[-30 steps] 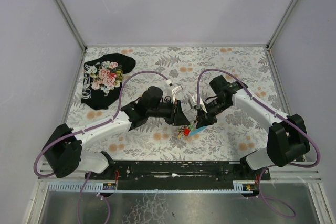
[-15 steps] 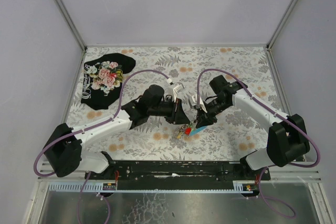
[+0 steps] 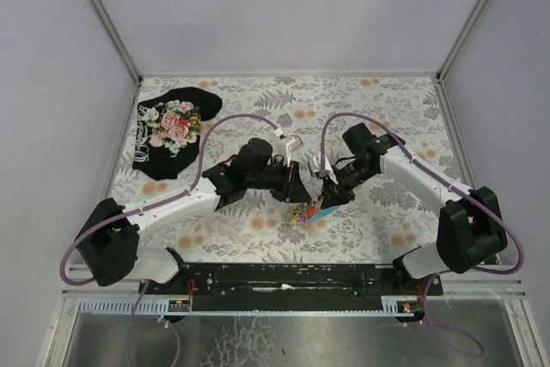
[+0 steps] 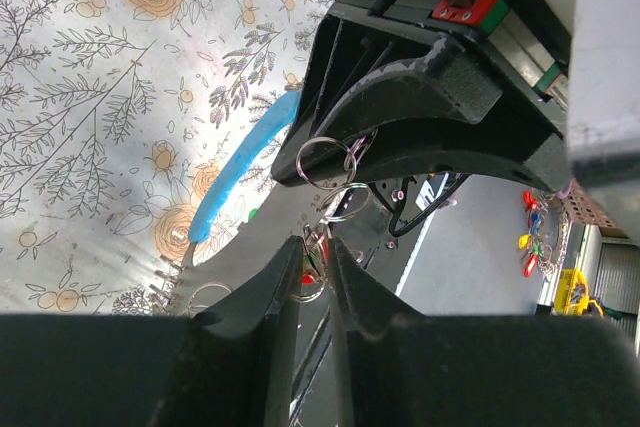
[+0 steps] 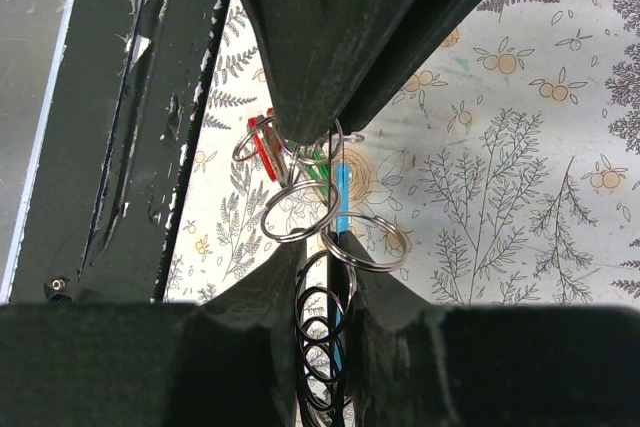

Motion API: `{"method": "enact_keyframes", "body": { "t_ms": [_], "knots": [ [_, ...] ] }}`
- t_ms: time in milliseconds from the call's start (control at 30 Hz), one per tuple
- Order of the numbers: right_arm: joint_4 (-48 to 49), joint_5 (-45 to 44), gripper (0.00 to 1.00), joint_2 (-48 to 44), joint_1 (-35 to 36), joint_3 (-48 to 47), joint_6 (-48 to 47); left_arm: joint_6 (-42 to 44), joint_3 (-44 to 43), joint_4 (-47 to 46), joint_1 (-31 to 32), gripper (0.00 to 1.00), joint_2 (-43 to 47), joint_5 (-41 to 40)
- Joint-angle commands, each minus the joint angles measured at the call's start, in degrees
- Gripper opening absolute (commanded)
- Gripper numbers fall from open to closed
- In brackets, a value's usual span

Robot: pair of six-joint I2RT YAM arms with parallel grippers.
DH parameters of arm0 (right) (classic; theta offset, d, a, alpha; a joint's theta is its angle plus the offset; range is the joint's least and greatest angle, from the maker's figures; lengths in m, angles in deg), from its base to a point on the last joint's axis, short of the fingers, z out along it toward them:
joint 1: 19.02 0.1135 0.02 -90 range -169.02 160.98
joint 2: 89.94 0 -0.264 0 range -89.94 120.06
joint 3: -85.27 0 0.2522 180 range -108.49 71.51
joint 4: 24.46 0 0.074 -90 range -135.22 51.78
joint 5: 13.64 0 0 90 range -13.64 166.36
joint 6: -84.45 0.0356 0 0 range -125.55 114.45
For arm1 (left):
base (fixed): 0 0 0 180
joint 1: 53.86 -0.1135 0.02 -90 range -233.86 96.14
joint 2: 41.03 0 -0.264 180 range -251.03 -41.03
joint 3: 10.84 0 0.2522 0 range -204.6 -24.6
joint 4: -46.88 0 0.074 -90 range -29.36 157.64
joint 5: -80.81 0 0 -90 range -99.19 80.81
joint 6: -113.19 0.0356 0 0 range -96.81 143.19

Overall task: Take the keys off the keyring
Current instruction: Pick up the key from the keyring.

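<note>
Well out past the left gripper's (image 3: 300, 195) outer side, near the far left corner of the patterned table (image 3: 404, 100), a black floral cloth (image 3: 172, 131) lies apart from everything else.

The left gripper points at the other one, tip to tip, with only a small gap between them. Its fingers (image 4: 262, 297) are drawn almost together, clenched on a thin silver loop of the keyring (image 4: 240, 179), and a sliver of red sits right at the pinch. Whether a key blade is caught there too cannot be told.

The keys (image 3: 301, 212) hang just under this gripper's tips, on its near side; red and green heads show beneath the pinch, with two open silver rings dangling below them.

Between the two sets of tips the rings overlap, and the light-blue fob slants down from them toward the table. It lies just below the right gripper's (image 3: 326, 202) tips, though whether it touches the surface is unclear.

The right gripper's fingers (image 5: 395, 302) are squeezed in on the chain end of the keyring, whose small dark coils run back between them toward the wrist.
</note>
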Motion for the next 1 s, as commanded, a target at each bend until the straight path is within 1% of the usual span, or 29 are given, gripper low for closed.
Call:
{"method": "enact_keyframes", "body": {
  "t_ms": [0,167,300,367,700,767,967],
  "knots": [
    [1.2,2.7,0.00,-1.6,0.4,-0.6,0.6,-0.4,-1.9,1.0,0.5,0.15,-0.7,-0.5],
    [1.3,2.6,0.00,-1.6,0.4,-0.5,0.8,-0.6,-1.7,1.0,0.5,0.13,-1.2,-0.3],
    [1.3,2.8,0.00,-1.7,0.4,-0.5,0.8,-0.6,-1.5,0.9,0.5,0.06,-1.3,-0.3],
    [1.3,3.0,0.00,-1.7,0.4,-0.6,0.8,-0.7,-1.3,0.7,0.5,0.00,-1.4,-0.1],
    [1.0,3.3,0.00,-1.5,0.4,-0.9,0.6,-4.6,1.7,-5.8,-0.9,0.00,-1.3,2.5],
    [1.4,3.3,0.02,-1.5,0.3,-0.9,1.2,-5.8,2.4,-7.5,-1.0,0.00,-1.4,2.8],
    [3.6,2.1,0.19,-1.2,0.1,-1.0,4.8,-9.0,4.7,-11.3,-1.2,0.00,-1.0,2.6]
  ]
}}
